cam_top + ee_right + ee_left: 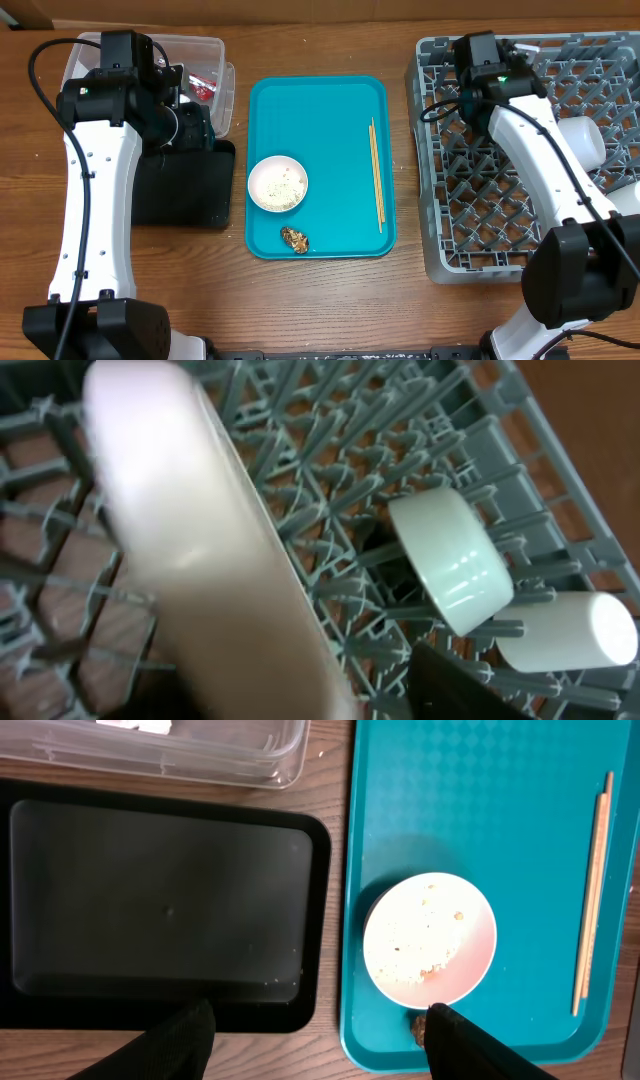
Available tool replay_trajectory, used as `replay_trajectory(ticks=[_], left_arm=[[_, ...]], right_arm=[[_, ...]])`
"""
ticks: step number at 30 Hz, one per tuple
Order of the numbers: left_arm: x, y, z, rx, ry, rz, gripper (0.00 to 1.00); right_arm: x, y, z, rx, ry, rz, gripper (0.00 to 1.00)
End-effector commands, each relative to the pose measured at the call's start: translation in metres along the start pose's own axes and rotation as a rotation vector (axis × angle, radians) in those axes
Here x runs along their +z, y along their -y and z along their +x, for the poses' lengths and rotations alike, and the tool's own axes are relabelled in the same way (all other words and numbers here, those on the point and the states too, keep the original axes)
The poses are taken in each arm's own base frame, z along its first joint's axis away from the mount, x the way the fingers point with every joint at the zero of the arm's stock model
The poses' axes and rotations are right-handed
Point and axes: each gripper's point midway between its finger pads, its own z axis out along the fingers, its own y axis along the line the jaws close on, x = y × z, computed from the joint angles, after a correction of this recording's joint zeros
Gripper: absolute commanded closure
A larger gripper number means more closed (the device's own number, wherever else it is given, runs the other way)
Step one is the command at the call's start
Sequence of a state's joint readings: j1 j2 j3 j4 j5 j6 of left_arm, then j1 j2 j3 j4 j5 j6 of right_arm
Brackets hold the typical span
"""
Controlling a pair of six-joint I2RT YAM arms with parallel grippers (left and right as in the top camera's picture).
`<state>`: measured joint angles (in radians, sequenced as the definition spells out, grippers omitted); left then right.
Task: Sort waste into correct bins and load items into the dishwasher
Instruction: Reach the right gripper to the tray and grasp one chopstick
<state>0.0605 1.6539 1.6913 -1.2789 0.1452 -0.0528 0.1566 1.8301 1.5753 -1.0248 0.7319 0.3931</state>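
My left gripper (322,1045) hangs open and empty over the far rim of the black tray (160,900), beside the teal tray (520,810). On the teal tray lie a white bowl (430,938) with rice grains, a brown food scrap (417,1028) and wooden chopsticks (592,890). A red wrapper (205,86) lies in the clear tub (212,50). My right gripper (300,698) is over the grey dish rack (470,200). A white plate (190,530) stands on edge between its jaws, with a gap to the right finger (455,685). The left finger is hidden behind the plate.
A small white bowl (450,555) and a white cup (570,630) lie among the rack's pegs to the right of the plate. The clear tub (200,755) sits just beyond the black tray. Brown wooden table surrounds everything.
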Motion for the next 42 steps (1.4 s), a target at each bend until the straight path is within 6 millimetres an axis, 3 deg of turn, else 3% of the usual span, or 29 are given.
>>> replay_trajectory(ticks=[1,6,10,14,19,27,35,42], left_arm=[[-0.005,0.003,-0.003,0.010,0.019,0.007,0.30],[-0.005,0.003,-0.003,0.010,0.018,0.007,0.30],[-0.005,0.003,-0.003,0.010,0.019,0.007,0.30],[-0.005,0.003,-0.003,0.010,0.019,0.007,0.30],[-0.005,0.003,-0.003,0.010,0.019,0.007,0.30],[-0.005,0.003,-0.003,0.010,0.019,0.007,0.30],[-0.005,0.003,-0.003,0.010,0.019,0.007,0.29],[-0.005,0.003,-0.003,0.010,0.019,0.007,0.29]], right_arm=[[0.000,-0.003,0.005,0.007,-0.029,-0.037,0.35],[-0.020,-0.004,0.003,0.030,-0.036,-0.133,0.26],[-0.057,-0.016,-0.007,0.077,-0.033,-0.344,0.09],[-0.100,-0.043,-0.002,0.026,-0.070,-0.638,0.11],[-0.141,-0.082,0.030,-0.133,-0.168,-0.926,0.16],[-0.149,-0.121,0.089,-0.279,-0.279,-0.957,0.39],[-0.137,-0.172,0.169,-0.457,-0.403,-0.940,0.39],[-0.120,-0.196,0.196,-0.519,-0.452,-0.904,0.40]])
